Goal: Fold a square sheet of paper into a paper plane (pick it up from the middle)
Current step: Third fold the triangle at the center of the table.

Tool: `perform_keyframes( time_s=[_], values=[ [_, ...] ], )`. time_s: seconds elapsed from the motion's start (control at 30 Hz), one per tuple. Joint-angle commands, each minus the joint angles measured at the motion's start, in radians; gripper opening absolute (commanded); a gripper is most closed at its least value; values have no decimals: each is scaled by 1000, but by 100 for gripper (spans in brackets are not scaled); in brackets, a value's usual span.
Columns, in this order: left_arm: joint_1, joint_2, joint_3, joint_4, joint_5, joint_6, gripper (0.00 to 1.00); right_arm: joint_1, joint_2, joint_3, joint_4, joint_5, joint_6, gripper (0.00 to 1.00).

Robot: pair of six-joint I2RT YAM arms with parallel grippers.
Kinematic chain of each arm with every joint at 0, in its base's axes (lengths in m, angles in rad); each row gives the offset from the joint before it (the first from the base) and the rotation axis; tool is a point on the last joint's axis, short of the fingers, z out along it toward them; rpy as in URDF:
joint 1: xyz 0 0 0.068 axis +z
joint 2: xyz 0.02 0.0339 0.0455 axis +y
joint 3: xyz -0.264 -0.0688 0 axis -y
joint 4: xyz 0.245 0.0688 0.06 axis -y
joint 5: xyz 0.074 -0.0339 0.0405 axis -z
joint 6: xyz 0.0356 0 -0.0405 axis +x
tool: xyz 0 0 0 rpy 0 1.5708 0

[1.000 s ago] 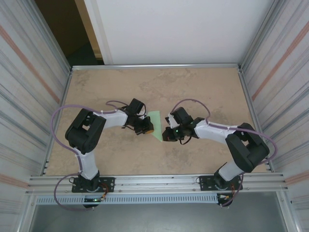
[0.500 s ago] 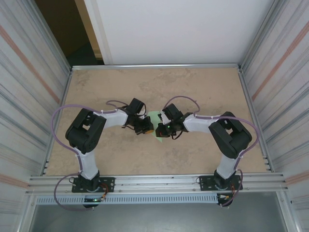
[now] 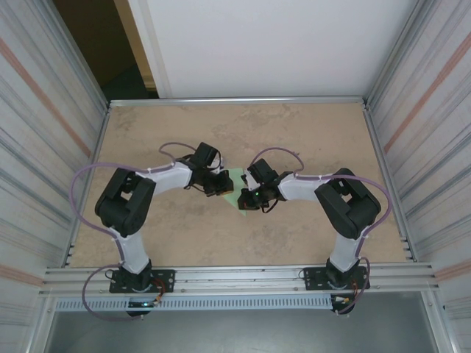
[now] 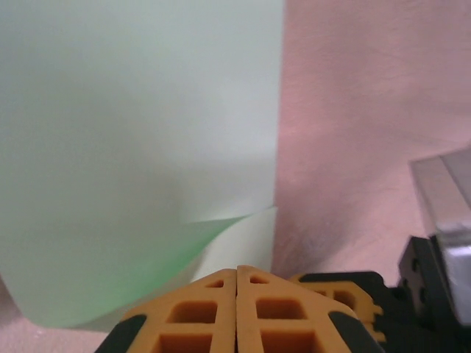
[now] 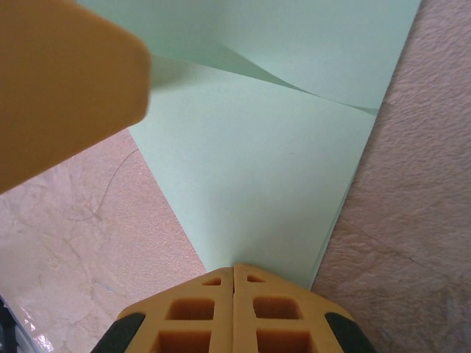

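While the sheet (image 3: 235, 184) lies on the bare table (image 3: 294, 132) about midway between the two arms, you have both grippers crowded onto it. The left gripper (image 3: 218, 185) is at its left side and the right gripper (image 3: 246, 200) at its near right end. The paper is no flat square now. The right wrist view shows one layer lying across another with a slanting edge (image 5: 294, 84), narrowing to a point right at the fingertips. The left wrist view shows a loose flap (image 4: 235, 228) curling up just ahead of that gripper.

Both sets of fingers are pressed together. The right pair looks to be bearing down on the paper while the left pair is rising a little, though you cannot tell whether an edge is caught between either pair.

My reading is that you are partway through the folding, with a first diagonal fold laid and a crease being set or pinned. It is far from a dart with wings.

The next move calls for one gripper to hold the paper flat while the other runs along the fold or lifts the curled flap over. Keep them from knocking together — an orange block (image 5: 66, 88), probably the other gripper's finger, hangs close in the right wrist view.

No box, tray or bin is in play — the paper rests straight on the tabletop.
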Motion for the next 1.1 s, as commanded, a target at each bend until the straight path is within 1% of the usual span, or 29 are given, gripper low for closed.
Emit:
perform_keyframes(
  time_s=[0.0,0.07,0.17,0.37,0.63,0.77,0.9,1.07],
  values=[
    [0,-46,-79,83,33,14,6,8,53,-12,-88,41,23,0],
    [-8,-41,-111,127,56,3,3,8,59,-11,-91,41,27,0],
    [-28,-37,-137,172,64,11,2,8,64,-9,-94,39,30,0],
    [-49,-19,-131,167,46,43,2,11,73,-3,-102,39,31,0],
    [-43,20,-136,142,-5,79,2,12,80,-3,-119,49,33,0],
    [-4,34,-137,124,-30,99,2,11,80,-5,-137,59,22,0],
    [75,42,-126,82,-61,126,2,9,85,-15,-152,60,-14,0],
    [170,30,-121,33,-88,161,3,-16,87,-30,-161,45,-22,0]
  ],
)
